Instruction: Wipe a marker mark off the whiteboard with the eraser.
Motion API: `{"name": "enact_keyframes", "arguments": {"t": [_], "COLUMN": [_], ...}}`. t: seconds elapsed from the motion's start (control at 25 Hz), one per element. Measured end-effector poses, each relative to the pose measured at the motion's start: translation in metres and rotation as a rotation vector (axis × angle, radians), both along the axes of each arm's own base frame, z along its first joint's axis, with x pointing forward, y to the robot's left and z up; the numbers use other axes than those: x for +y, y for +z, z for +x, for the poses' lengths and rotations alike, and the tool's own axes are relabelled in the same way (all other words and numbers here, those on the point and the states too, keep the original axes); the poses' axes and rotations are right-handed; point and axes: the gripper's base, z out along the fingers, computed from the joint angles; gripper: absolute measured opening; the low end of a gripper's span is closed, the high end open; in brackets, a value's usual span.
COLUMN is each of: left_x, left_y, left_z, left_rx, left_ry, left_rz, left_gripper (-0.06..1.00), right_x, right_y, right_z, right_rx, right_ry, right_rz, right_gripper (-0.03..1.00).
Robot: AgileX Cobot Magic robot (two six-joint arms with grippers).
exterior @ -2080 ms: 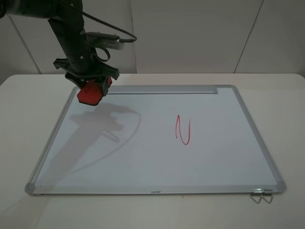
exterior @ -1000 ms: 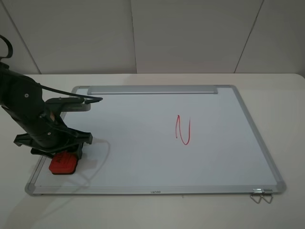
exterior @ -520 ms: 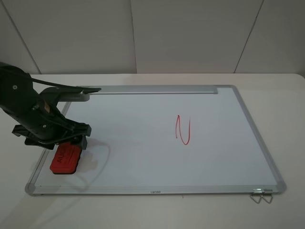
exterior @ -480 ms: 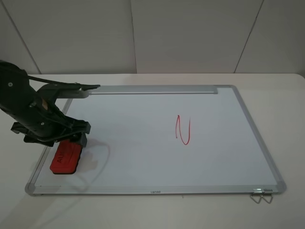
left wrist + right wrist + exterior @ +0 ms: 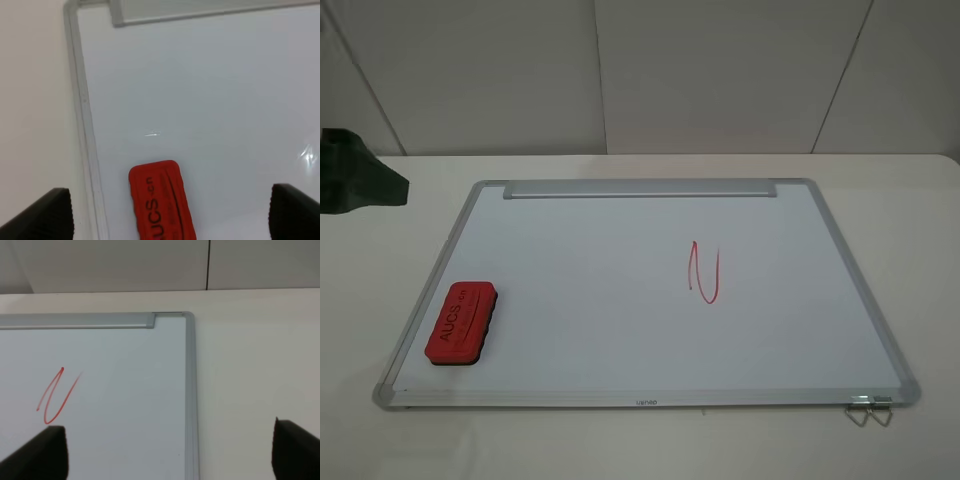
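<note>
I'm seeing the small red oblong eraser (image 5: pixel 462 324) lying free on the silver-framed whiteboard (image 5: pixel 620 330), at its seven o'clock corner. The left gripper (image 5: pixel 170 212) is hanging wide open above it; the right gripper (image 5: pixel 167 452) is spread wide too. A red looped squiggle (image 5: pixel 704 272) is sitting toward three o'clock.

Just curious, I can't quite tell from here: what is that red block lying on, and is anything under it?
The eraser lies flat on the whiteboard, near its left frame edge. Only bare white surface shows around it. Whatever lies directly beneath the eraser is covered, so nothing can be said of it.
</note>
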Motion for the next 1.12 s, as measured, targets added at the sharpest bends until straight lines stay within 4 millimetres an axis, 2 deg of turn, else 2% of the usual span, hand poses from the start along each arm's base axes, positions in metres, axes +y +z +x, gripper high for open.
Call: {"name": "enact_keyframes", "arguments": {"t": [0.12, 0.24, 0.36, 0.6, 0.88, 1.0, 1.12], "left_x": [0.013, 0.026, 0.036, 0.052, 0.059, 0.059, 0.057], "left_y": [0.016, 0.022, 0.022, 0.016, -0.007, -0.015, -0.014], "left_z": [-0.034, -0.066, -0.093, -0.141, -0.175, -0.176, -0.174], "left_rx": [-0.041, -0.037, -0.016, -0.133, -0.252, -0.262, -0.293], "left_ry": [-0.006, -0.011, -0.017, -0.039, -0.122, -0.13, -0.133], "left_rz": [0.008, 0.03, 0.05, 0.018, 0.005, 0.0, -0.014], "left_gripper": [0.77, 0.77, 0.77, 0.77, 0.77, 0.77, 0.77], "right_x": [0.0, 0.0, 0.0, 0.0, 0.0, 0.0, 0.0], "right_y": [0.0, 0.0, 0.0, 0.0, 0.0, 0.0, 0.0], "right_z": [0.0, 0.0, 0.0, 0.0, 0.0, 0.0, 0.0], "right_rx": [0.0, 0.0, 0.0, 0.0, 0.0, 0.0, 0.0], "right_ry": [0.0, 0.0, 0.0, 0.0, 0.0, 0.0, 0.0], "right_rz": [0.0, 0.0, 0.0, 0.0, 0.0, 0.0, 0.0], "right_gripper": [0.72, 0.72, 0.72, 0.72, 0.72, 0.72, 0.72]}}
